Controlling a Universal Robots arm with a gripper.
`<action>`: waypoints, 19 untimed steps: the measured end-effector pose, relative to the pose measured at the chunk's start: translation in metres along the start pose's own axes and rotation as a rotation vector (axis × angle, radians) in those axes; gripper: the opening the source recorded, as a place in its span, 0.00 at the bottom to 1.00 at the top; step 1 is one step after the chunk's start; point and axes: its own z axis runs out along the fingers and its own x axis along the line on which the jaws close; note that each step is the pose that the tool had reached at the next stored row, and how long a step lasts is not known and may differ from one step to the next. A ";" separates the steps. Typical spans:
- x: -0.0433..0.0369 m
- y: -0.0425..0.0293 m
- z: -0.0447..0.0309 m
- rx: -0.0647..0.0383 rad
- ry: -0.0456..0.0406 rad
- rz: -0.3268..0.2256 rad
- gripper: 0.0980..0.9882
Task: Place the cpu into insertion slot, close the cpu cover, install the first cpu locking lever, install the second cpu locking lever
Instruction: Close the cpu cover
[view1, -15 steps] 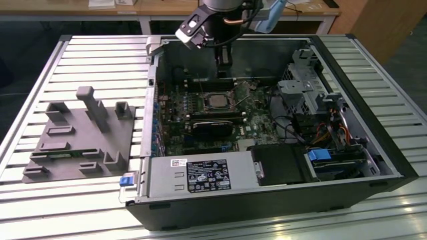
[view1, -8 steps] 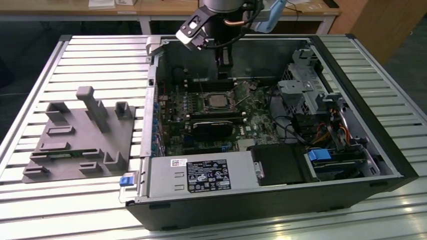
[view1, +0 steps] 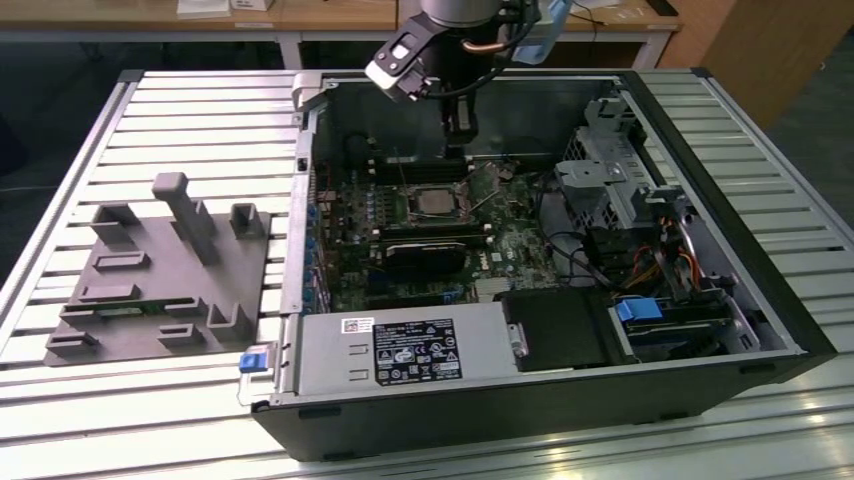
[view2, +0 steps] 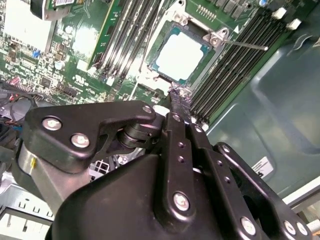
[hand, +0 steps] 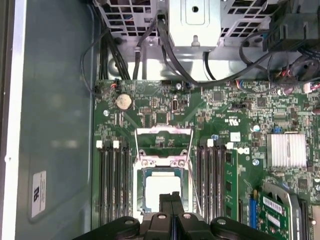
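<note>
The cpu (view1: 430, 203) lies flat in the motherboard's socket, its pale metal top showing in both wrist views (view2: 181, 54) (hand: 161, 189). In the first wrist view the cpu cover (hand: 164, 131) looks swung up and open past the socket's far edge. Thin wire locking levers (hand: 193, 172) (view2: 245, 45) stand free beside the socket. My gripper (view1: 458, 150) hangs inside the case just above the socket's edge. Its black fingers are pressed together with nothing between them, and the tip (view2: 178, 94) (hand: 170, 196) overlaps the near side of the cpu.
The open computer case (view1: 747, 260) lies on a slatted table. Memory slots (hand: 111, 185) flank the socket. A black heatsink block (view1: 424, 255), a power supply (view1: 400, 350), a drive cage (view1: 601, 180) and cables crowd the case. A grey fixture (view1: 154, 270) sits at the exterior view's left.
</note>
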 end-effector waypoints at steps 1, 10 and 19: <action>0.0000 0.0014 0.0005 0.001 -0.0001 0.000 0.01; 0.0004 0.0072 0.0061 0.011 -0.0003 0.000 0.01; 0.0005 0.0142 0.0078 0.013 -0.0003 0.000 0.01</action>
